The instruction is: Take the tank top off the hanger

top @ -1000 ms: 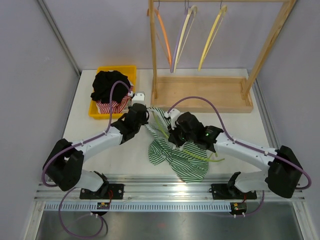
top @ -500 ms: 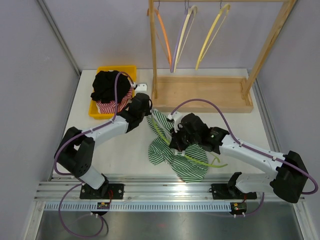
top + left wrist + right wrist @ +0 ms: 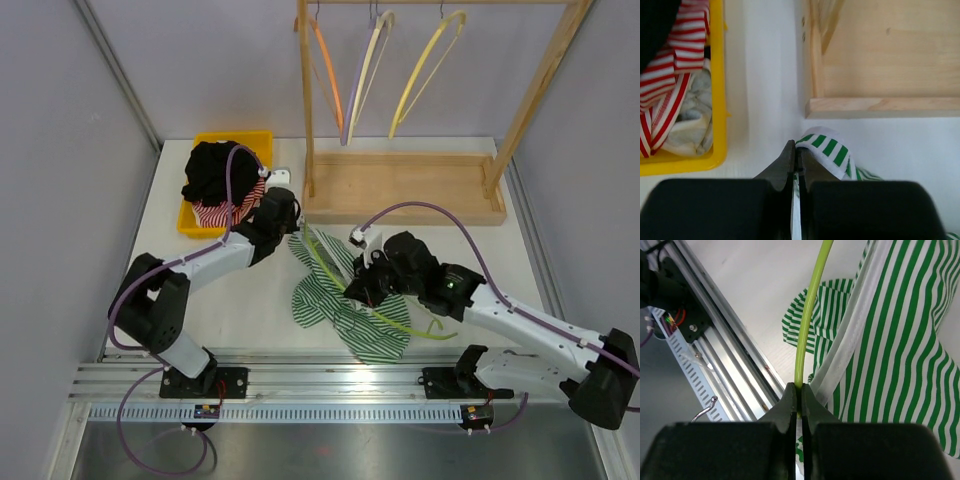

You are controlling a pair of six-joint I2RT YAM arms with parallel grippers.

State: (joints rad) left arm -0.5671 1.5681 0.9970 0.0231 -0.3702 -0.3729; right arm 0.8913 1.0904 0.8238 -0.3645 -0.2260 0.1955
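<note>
outstretched, left gripper [image 3: 796,151] nips top [image 3: 833,150], right gripper [image 3: 799,391] hanger [image 3: 810,322].

A white table [image 3: 230,300] is filling the space between grey walls. At its far left corner a yellow bin [image 3: 245,137] is sitting flat on the surface. To the right of the bin, along the far edge, the wide wooden base of a clothes rack [image 3: 400,190] is resting on the tabletop, its near lip just beside the bin's corner. In the middle of the table a green-and-white striped tank top [image 3: 375,335] is lying crumpled, spreading toward the near edge, with a thin green hanger [image 3: 810,315] running across it. A metal rail [image 3: 340,375] is bordering the near edge.
</note>
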